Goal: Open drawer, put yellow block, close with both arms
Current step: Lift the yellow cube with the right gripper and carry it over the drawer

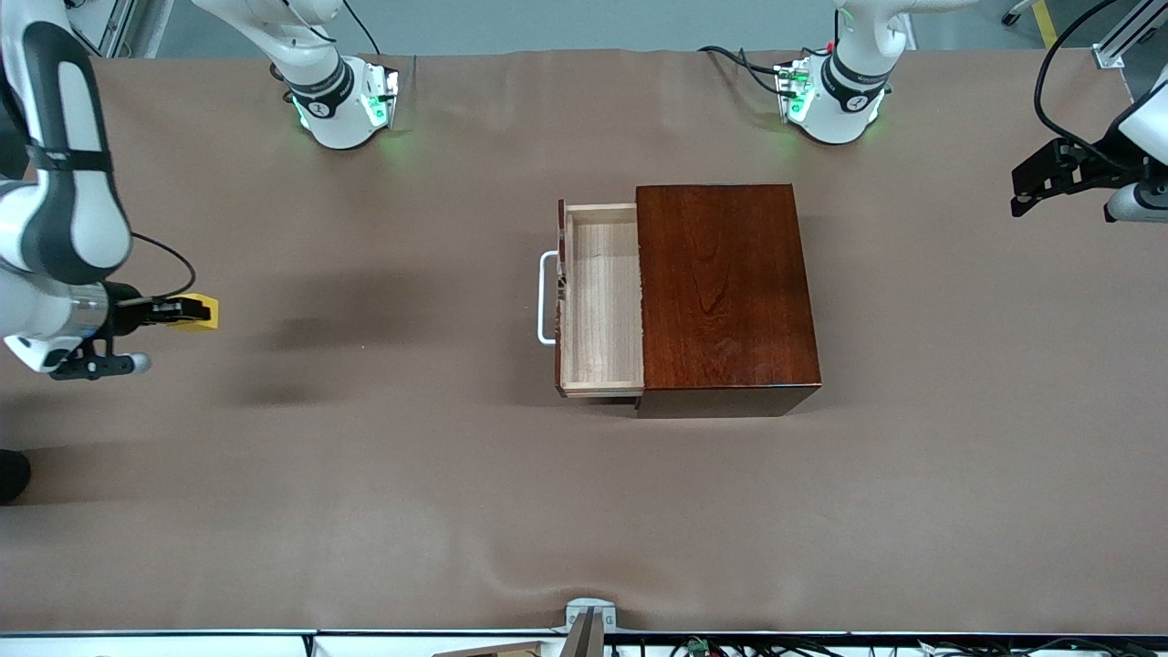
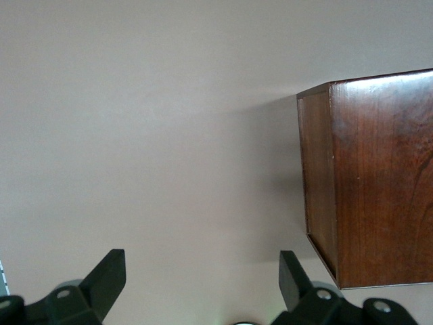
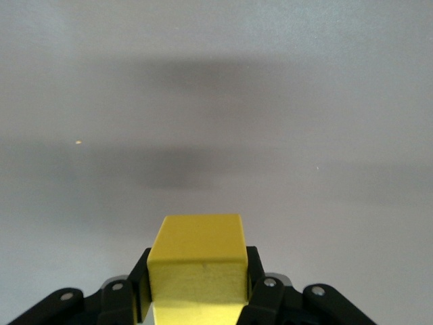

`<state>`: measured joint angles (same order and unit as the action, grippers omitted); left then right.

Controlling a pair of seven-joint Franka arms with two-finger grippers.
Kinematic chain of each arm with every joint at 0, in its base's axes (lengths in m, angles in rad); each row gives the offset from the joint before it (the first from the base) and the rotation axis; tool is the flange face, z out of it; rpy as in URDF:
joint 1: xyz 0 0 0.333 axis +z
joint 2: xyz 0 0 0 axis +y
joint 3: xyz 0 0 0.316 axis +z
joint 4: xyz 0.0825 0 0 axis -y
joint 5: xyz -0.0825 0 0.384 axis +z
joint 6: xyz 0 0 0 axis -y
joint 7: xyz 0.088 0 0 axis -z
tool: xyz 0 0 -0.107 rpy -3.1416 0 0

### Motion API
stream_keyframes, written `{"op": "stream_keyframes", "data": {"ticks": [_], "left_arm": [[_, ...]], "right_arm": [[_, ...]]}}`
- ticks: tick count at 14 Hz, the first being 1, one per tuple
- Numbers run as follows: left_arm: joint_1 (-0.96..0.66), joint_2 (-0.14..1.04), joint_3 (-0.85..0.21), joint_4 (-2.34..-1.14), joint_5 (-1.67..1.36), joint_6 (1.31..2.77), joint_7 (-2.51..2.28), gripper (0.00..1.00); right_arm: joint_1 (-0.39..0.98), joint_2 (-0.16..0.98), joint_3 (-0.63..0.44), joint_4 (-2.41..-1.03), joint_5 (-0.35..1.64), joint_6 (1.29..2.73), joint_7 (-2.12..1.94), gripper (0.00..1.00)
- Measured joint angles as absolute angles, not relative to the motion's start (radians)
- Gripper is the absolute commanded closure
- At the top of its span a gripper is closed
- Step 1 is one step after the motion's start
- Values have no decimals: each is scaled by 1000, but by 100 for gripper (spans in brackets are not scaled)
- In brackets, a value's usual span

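Table (image 1: 365, 511): brown cloth under both my arms.
Right gripper (image 1: 187, 311): clamped on the yellow block (image 1: 204, 312), aloft over the table's right-arm end.
Left gripper (image 2: 203, 284): fingers spread, empty, waiting beside the wooden box (image 1: 725, 292).
Drawer (image 1: 602, 301): pulled out, tray bare.

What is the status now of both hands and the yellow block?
Right hand shut on small bright-yellow cube, up over the table's right-arm end. Left hand open, waiting. Pale wooden drawer open. Nothing between.
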<state>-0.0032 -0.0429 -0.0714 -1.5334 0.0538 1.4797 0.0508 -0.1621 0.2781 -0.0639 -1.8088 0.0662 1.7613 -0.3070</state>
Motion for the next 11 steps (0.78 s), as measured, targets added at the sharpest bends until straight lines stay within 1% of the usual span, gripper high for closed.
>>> {"op": "stream_keyframes", "data": {"ticks": [3,6,8,11], "left_arm": [[-4,-43,-93,-1535,53,1473,27,0],[-3,-43,-101,-1537,53,1470,19,0],[1,-43,-100,-1538,53,1469,19,0],[3,-44,-99,-1538,53,1467,19,0]], "right_arm": [[-165,266,-64,-1714,98,1614,-224,100],[-151,216,-50,-1676,108,1519,-71,100],[-114,175,-44,-1656,121,1465,53,100],[-13,131,-39,-1646,159,1437,299,100]]}}
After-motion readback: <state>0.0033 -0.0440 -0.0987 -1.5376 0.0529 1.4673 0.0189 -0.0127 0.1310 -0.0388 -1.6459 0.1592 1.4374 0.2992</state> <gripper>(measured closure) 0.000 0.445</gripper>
